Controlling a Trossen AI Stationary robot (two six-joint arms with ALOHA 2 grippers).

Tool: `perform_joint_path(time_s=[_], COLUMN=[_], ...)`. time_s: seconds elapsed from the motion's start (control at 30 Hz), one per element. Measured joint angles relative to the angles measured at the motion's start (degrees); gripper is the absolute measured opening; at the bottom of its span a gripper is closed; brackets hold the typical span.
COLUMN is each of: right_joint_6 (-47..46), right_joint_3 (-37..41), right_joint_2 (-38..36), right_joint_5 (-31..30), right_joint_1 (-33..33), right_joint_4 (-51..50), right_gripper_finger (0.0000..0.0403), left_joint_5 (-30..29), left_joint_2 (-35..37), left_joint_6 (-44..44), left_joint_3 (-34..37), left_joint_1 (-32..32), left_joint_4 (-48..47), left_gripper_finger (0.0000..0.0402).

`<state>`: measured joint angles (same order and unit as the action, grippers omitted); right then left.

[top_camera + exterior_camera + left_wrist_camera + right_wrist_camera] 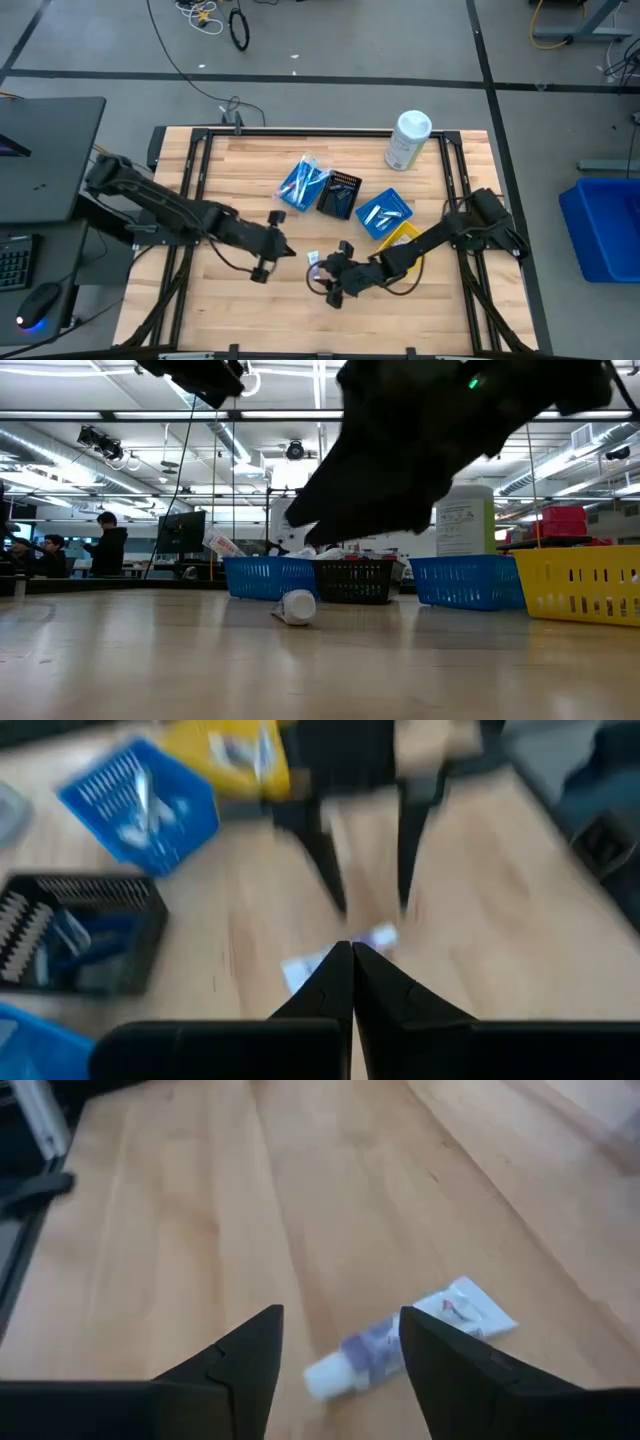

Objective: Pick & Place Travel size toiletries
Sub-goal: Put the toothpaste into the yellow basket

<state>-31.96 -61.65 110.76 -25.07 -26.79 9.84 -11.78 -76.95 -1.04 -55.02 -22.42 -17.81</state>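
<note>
A small white toothpaste tube (405, 1342) with blue and red marks lies flat on the wooden table (250, 310), near its front middle; it shows in the high view (313, 258) and the low view (295, 605) too. My right gripper (340, 1330) is open and hovers just above the tube, one finger on either side of its cap end, touching nothing. My left gripper (352, 955) is shut and hangs above the table just left of the tube (280, 250), pointing toward it. Other toiletries lie in the trays.
Behind the tube stand a blue tray (303, 183), a black tray (340, 193), a second blue tray (385, 212) and a yellow tray (400, 238) under my right arm. A big white canister (408, 140) stands at the back, right of centre. People sit in the room beyond.
</note>
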Motion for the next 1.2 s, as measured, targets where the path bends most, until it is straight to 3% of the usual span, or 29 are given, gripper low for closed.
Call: perform_joint_path(time_s=[0.1, 0.3, 0.53, 0.8, 1.03, 1.2], right_joint_6=[-0.5, -2.7, -4.8, -5.7, -2.6, -2.4], right_joint_3=[0.0, 0.0, 0.0, 0.0, -0.3, -0.3], right_joint_2=[2.9, 4.1, 4.5, 5.2, 5.0, 3.2], right_joint_5=[-0.3, -0.3, 0.2, 3.7, 6.1, 11.1], right_joint_1=[1.2, 3.2, 4.2, 4.8, 5.1, 7.1], right_joint_4=[3.9, 2.9, 1.1, -0.5, -5.6, -10.7], right_gripper_finger=[0.0220, 0.0247, 0.0267, 0.0256, 0.0222, 0.0198], left_joint_5=[2.2, 4.3, 3.2, 0.8, 0.4, 0.4], left_joint_2=[5.9, 14.0, 15.1, 15.1, 15.1, 15.1], left_joint_6=[1.3, 0.6, -4.3, -3.8, -3.6, -3.6], left_joint_3=[4.5, 18.7, 30.5, 32.0, 32.0, 32.0], left_joint_1=[0.8, 2.4, 2.9, 3.0, 3.0, 3.0], left_joint_4=[5.3, 25.7, 43.5, 44.8, 44.3, 44.0], left_gripper_finger=[0.0011, 0.0014, 0.0007, 0.0017, 0.0007, 0.0016])
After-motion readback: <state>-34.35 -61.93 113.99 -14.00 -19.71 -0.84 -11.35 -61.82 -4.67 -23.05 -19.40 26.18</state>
